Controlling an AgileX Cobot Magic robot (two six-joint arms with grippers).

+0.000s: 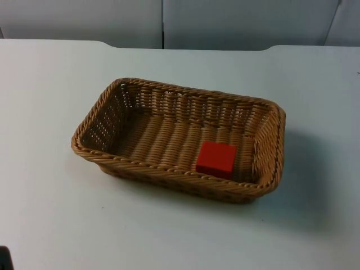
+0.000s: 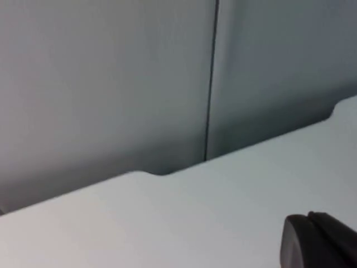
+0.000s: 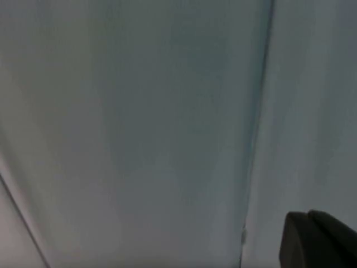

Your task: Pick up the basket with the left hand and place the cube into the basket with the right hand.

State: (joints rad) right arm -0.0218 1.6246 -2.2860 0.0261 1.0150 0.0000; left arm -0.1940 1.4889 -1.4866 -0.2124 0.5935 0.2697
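A woven tan basket (image 1: 169,171) rests on the white table near the middle in the top view, its long side running left to right. A red cube (image 1: 216,159) lies inside it on the basket floor, toward the right front corner. My left gripper (image 2: 321,241) is off the basket, pointing at the table's far edge and the grey wall. My right gripper (image 3: 318,240) is held away too, facing the grey wall panels. Both arms are moving, away from the basket.
The grey partition wall (image 1: 163,22) closes off the table at the back, with a vertical seam (image 2: 211,84) between panels. White table top (image 1: 56,214) surrounds the basket on all sides. A small dark shape (image 1: 4,259) sits at the front left corner.
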